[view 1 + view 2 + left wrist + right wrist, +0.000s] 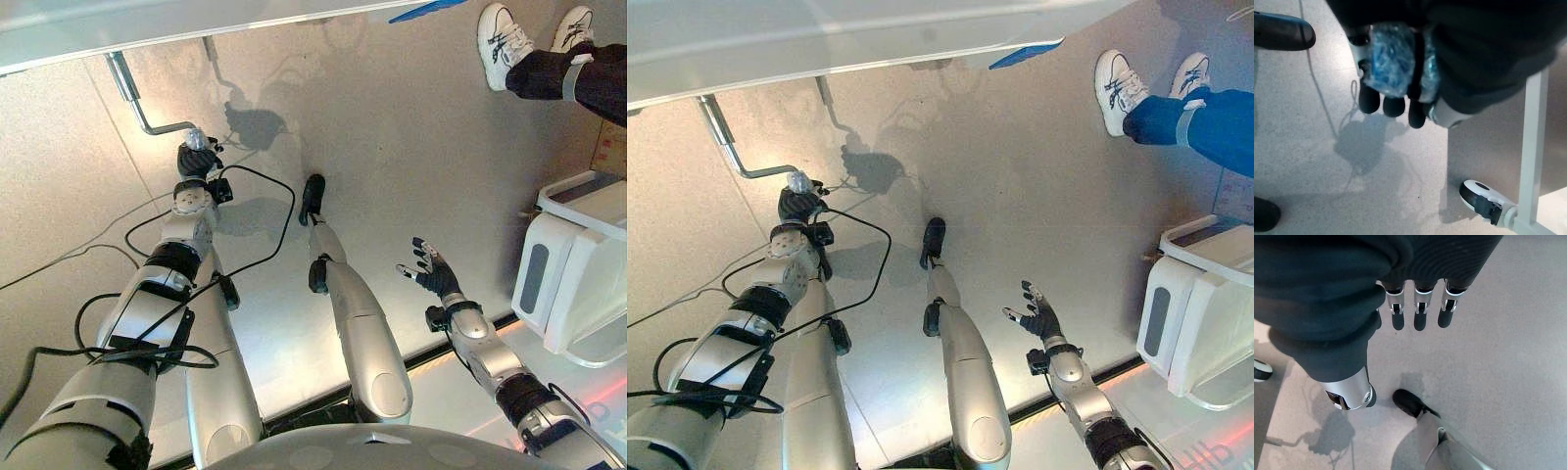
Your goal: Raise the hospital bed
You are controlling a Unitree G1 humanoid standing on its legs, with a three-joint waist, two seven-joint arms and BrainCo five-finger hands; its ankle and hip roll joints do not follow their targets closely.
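Pale speckled floor (411, 147) runs under the hospital bed (147, 24), whose edge spans the far side. Far left: bent metal crank handle (147, 113) hangs below the bed frame; left hand (196, 157) has its fingers curled round the crank's blue-wrapped grip (1391, 61). Caster wheel (1481, 198) stands nearby, probably the bed's. Right hand (429, 269) hangs apart over the floor, fingers spread, holding nothing. Far right: white bin (578, 264), and a person's white shoes (505, 39).
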